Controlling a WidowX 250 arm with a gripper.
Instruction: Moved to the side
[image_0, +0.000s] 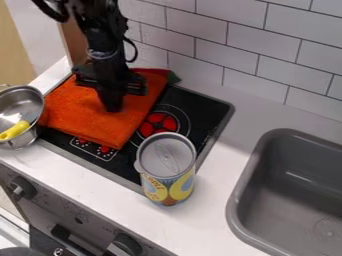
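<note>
The black gripper (114, 100) hangs over the middle of a folded orange cloth (91, 118), low over its surface; whether it touches the cloth I cannot tell. The cloth covers the left part of the black stove top (215, 111). Part of the cloth's back edge is hidden behind the arm. At the front right edge of the stove a tall can (167, 172) with a silver lid and a yellow and blue label stands upright, apart from the gripper.
A metal pot (25, 103) holding a yellow object (15, 130) stands at the left, beside the cloth. Something red and green (172, 76) lies at the cloth's back corner. The grey sink (287, 195) is at the right, and a tiled wall rises behind.
</note>
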